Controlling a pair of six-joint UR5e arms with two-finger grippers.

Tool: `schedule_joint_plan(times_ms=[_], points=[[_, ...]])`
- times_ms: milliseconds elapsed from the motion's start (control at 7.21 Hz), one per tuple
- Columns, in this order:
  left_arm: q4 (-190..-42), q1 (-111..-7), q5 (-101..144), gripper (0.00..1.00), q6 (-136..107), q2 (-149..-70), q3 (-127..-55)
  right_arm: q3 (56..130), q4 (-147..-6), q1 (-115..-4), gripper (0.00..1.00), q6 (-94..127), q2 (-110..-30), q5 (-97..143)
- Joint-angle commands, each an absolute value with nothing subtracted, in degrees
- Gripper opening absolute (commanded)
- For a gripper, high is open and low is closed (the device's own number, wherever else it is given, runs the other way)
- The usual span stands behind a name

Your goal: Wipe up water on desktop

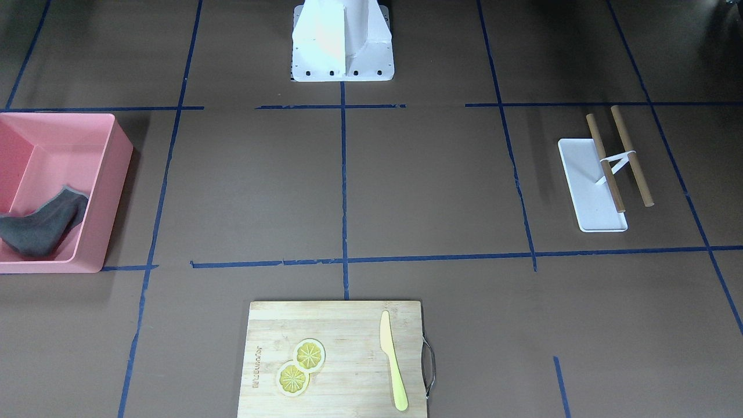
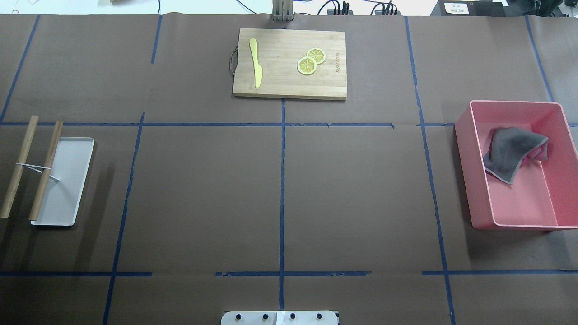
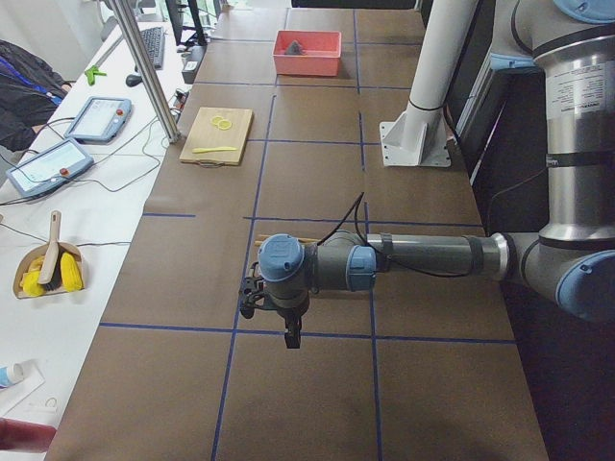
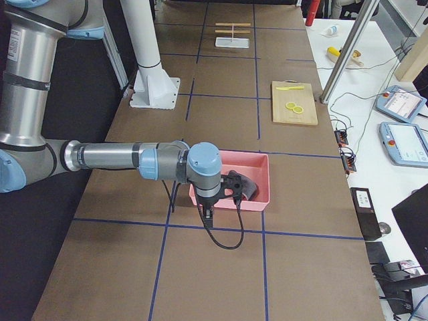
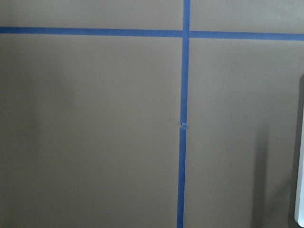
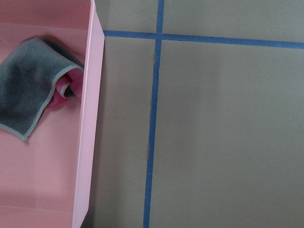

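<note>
Desktop (image 2: 203, 194) fills view, blue tape grid across it. Grey cloth (image 2: 512, 153) in pink bin (image 2: 465, 180), right side. Left gripper (image 3: 290, 336) and right gripper (image 4: 208, 215) hover above desktop (side views only, can't tell whether either is spread or closed).

The pink bin (image 1: 118, 186), near the right edge of the counter (image 1: 441, 186), runs off the front view's left side; the cutting board (image 1: 348, 325), at the far edge, off its bottom. The left gripper (image 3: 290, 334) and right gripper (image 4: 208, 215) appear only side-on, jaws unreadable

cloth (image 2: 512, 153) in bin (image 2: 519, 224), right | tray (image 2: 67, 189), left | knife (image 2: 256, 63) and slices (image 2: 307, 66) on board (image 2: 280, 85), far centre
</note>
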State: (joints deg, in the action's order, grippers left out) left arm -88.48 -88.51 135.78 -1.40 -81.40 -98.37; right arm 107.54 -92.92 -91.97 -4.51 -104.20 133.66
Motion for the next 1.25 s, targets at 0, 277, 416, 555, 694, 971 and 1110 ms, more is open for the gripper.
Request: schedule_joint_plan(times_ms=[0, 277, 416, 555, 694, 971, 1110], points=[[-88.4, -88.5, 135.9, 1.0, -1.3, -81.6, -98.5, 105.7, -92.9, -91.8, 1.0, -4.2, -102.9, 133.8], [-88.2, -88.4, 136.1, 1.0, -1.1, -81.5, -99.3, 105.7, -92.9, -91.8, 1.0, -4.1, -102.9, 134.0], [-88.4, -88.4, 136.1, 1.0, -1.1, -81.5, -98.6, 105.7, -92.8, -91.7, 1.0, -4.2, -102.9, 134.0], [-88.4, -88.4, 135.9, 1.0, -1.1, -81.5, -98.4, 105.7, -92.7, -91.7, 1.0, -4.2, -102.9, 134.0], [-88.6, -88.4, 135.8, 1.0, -1.1, -81.5, -98.5, 105.7, -92.7, -91.7, 1.0, -4.2, -102.9, 134.0], [-88.6, -88.4, 135.8, 1.0, -1.1, -81.5, -98.6, 105.7, -92.7, -91.7, 1.0, -4.1, -102.9, 134.2], [-88.6, -88.4, 135.8, 1.0, -1.1, -81.5, -98.6, 105.7, -92.7, -91.7, 1.0, -4.1, -103.0, 134.2]])
